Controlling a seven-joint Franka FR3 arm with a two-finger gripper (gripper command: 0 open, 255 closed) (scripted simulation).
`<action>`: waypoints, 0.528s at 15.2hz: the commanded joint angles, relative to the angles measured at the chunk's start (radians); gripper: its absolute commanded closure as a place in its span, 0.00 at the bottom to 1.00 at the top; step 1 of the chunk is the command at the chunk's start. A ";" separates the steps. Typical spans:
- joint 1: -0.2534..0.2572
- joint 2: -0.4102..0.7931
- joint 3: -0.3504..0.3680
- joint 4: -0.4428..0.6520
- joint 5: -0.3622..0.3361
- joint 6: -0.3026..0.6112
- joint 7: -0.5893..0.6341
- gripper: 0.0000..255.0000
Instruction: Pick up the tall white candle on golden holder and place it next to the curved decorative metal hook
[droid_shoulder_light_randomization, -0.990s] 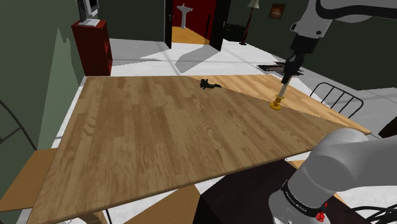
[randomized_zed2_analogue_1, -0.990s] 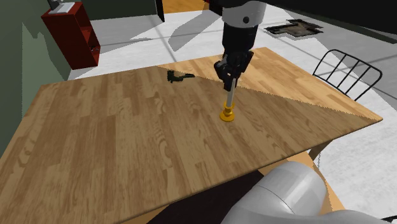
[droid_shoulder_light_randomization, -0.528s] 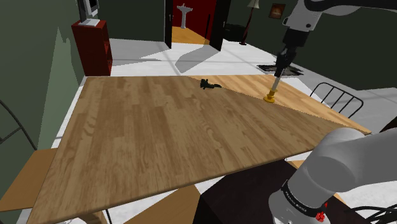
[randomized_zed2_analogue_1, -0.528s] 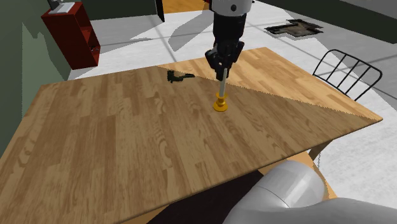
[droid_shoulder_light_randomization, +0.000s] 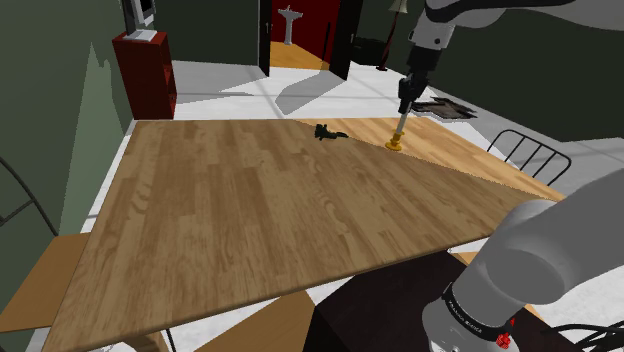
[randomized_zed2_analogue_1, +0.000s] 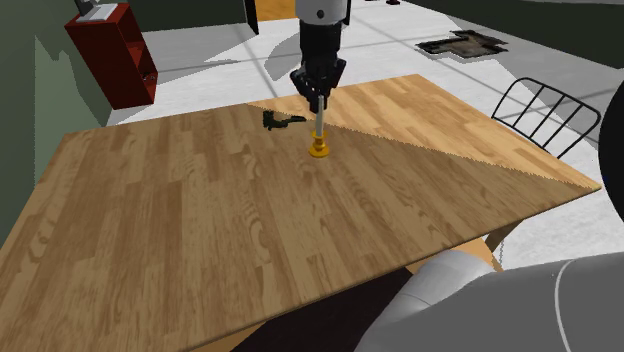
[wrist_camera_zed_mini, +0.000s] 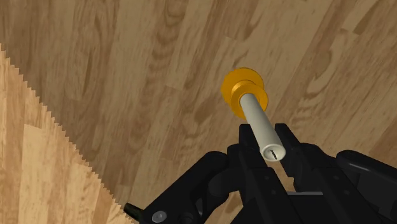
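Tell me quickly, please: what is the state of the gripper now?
The gripper is closed, holding the white candle by its upper end.

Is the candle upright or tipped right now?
Upright, roughly: the candle runs vertical from the shut claw, its gold holder straight below.

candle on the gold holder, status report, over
Fingers shut on white candle, upright. Gold holder close to wooden table, near the dark hook, not touching it. Nothing between them.
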 joint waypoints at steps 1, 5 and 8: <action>0.012 0.083 -0.014 0.060 0.022 0.021 -0.011 1.00; 0.029 0.248 -0.036 0.193 0.077 0.045 -0.036 1.00; 0.031 0.376 -0.048 0.310 0.125 0.047 -0.059 1.00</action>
